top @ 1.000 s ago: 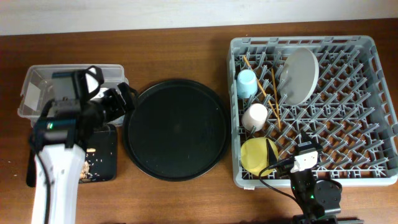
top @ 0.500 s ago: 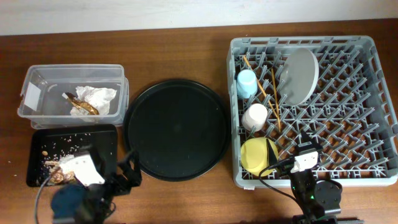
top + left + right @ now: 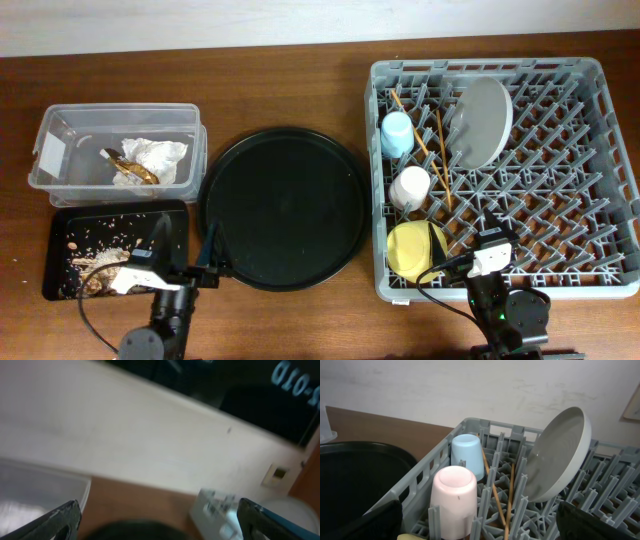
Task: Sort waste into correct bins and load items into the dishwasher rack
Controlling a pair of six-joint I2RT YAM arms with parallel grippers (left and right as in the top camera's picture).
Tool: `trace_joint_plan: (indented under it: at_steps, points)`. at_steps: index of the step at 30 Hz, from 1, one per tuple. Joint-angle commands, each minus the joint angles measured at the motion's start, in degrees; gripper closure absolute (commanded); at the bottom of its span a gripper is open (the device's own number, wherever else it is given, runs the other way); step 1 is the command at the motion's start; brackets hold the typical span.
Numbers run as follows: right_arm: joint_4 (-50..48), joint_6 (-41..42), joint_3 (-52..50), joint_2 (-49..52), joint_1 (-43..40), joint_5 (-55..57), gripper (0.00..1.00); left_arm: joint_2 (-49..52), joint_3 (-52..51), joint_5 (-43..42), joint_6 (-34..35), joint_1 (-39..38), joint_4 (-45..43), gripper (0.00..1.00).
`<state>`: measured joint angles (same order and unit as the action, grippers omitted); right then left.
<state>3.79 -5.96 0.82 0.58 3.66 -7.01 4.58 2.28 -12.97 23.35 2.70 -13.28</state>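
Overhead view compared against the two preceding ones. Found the left claw (image 3: 186, 240) drawn back from above the clear tub (image 3: 60, 125) to the near edge of the table (image 3: 300, 90), parked between the flat black tray (image 3: 50, 250) and the round black tray (image 3: 285, 205), jaws spread wide, gripping nothing. Confirmed the same in the blurred left wrist view: fingertips apart at the frame corners, nothing between them. Found the right claw (image 3: 472, 252) unmoved at the near wall of the dishwasher rack (image 3: 600, 70), likewise spread and empty. Located the crumpled napkin (image 3: 155, 155) and the shiny wrapper (image 3: 130, 172) inside the clear tub, touching each other; located the food scraps (image 3: 95, 262) scattered in the flat black tray. Located the blue cup (image 3: 397, 133), pink cup (image 3: 410, 187), yellow bowl (image 3: 412, 250), plate (image 3: 480, 120) and chopsticks (image 3: 440, 150) within the dishwasher rack, cups seemingly mouth-down, plate leaning on the pegs. Noted no item on the round black tray. Judged sorting and loading finished, the withdrawal read as a return to rest; judged no further grasp required.
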Motion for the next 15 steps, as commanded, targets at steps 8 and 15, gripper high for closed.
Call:
trace_joint_plan:
  at_steps: [8, 15]
  points:
    - [0.0, 0.5, -0.5, -0.4, -0.5, -0.3, 0.02, -4.3, -1.7, 10.1, -4.5, -0.1, 17.6, 0.01]
    - [0.0, 0.5, -0.5, -0.4, -0.5, -0.3, 0.02, -4.3, -1.7, 10.0, -20.9, -3.6, 17.7, 0.01]
